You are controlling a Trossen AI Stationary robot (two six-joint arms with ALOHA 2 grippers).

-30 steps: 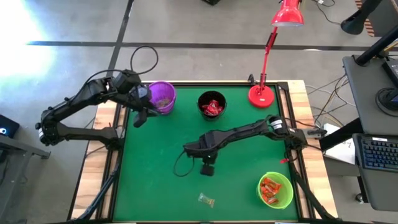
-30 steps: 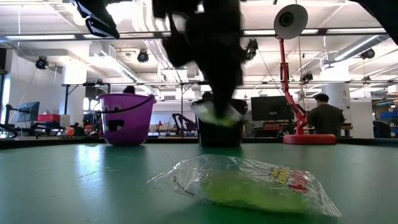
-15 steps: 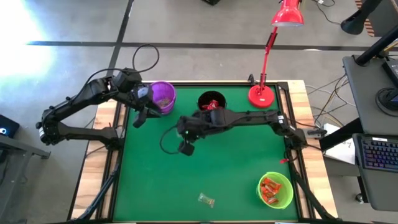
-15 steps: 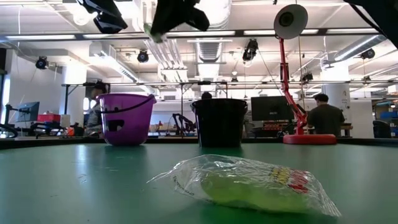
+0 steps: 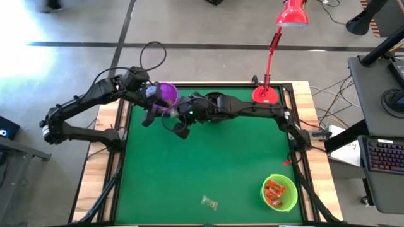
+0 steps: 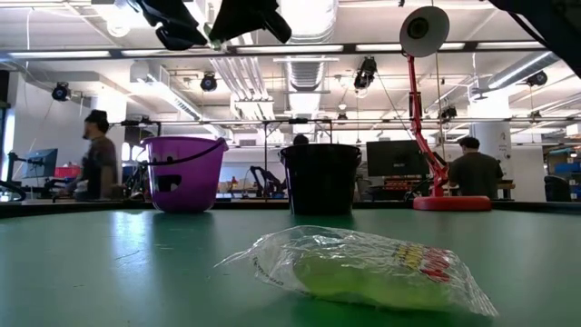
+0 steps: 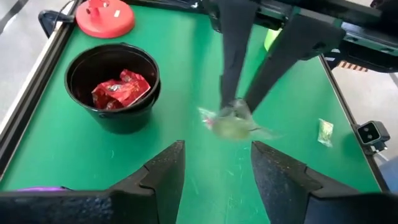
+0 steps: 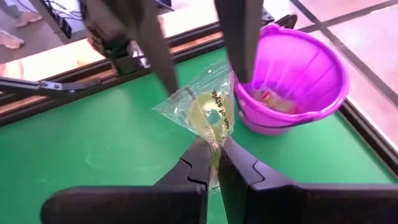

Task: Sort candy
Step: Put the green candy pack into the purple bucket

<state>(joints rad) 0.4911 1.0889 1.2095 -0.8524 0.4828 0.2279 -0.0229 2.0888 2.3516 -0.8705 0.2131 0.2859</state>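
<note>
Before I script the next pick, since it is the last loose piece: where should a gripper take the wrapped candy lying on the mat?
Probably across the bulging middle of the wrapped candy, coming straight down: it lies flat on the green mat, and its thin crinkled ends give little to hold.

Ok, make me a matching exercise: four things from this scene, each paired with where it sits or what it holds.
Things:
1. purple cup
2. black cup
3. green cup
4. right hand

States:
a. holds red-wrapped candy
b. grips a pale green candy
c. holds orange-red candy
d. stands beside the held candy

Pairs: 1-d, 2-a, 3-c, 4-b
</note>
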